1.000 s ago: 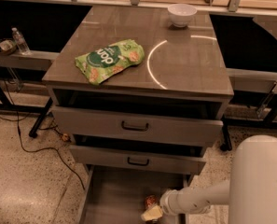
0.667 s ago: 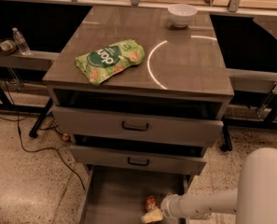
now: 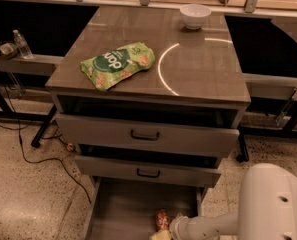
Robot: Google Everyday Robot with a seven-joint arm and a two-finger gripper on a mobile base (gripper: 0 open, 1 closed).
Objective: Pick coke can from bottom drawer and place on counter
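Observation:
The bottom drawer [image 3: 123, 209] is pulled out at the foot of the grey cabinet, and its flat grey floor shows. The coke can [image 3: 162, 219], small and red, lies in the drawer near its front right. My gripper [image 3: 160, 233] sits at the bottom edge of the camera view, just in front of the can, at the end of my white arm [image 3: 213, 226] that reaches in from the right. Its tip is cut off by the frame edge. The counter [image 3: 198, 69] is the glossy grey-brown top with a curved white reflection.
A green snack bag [image 3: 117, 65] lies on the counter's left half. A white bowl [image 3: 195, 15] stands at its back right. The two upper drawers [image 3: 145, 134] stand partly open above the bottom one. A black cable [image 3: 33, 156] runs over the floor at left.
The view has not shifted. My arm has drawn lower and slightly to the left in the frame, and the gripper stays at the can in the bottom drawer.

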